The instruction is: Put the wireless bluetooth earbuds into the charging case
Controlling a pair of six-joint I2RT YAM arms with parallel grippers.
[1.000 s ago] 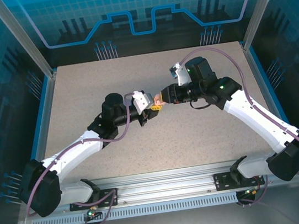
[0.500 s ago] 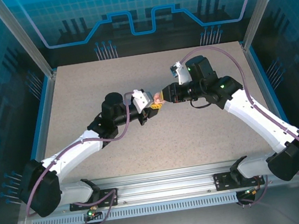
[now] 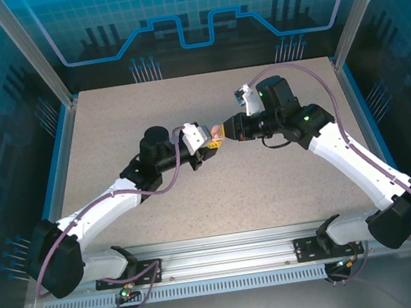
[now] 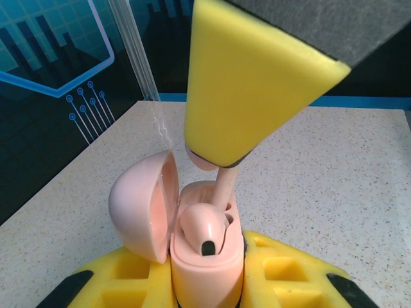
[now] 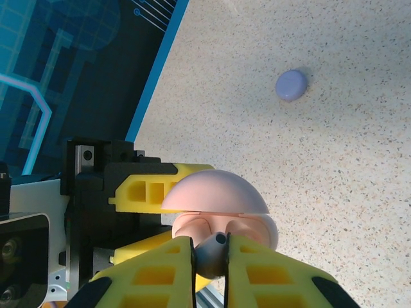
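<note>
I have the left gripper (image 3: 209, 144) clamped on the open pink case (image 4: 144, 205), low centre of frame, right gripper (image 5: 209, 256) pinched on the beige earbud (image 4: 223, 185), stem at the free socket — if I press off-axis, the stem could jam or the case twist loose.

both arms reach inward with elbows bent, their tips almost meeting. the left claw (image 3: 209, 148) is clamped on the pink case (image 4: 207, 263); the right claw (image 3: 223, 131) is pinched tight on an earbud (image 4: 223, 186).
</note>
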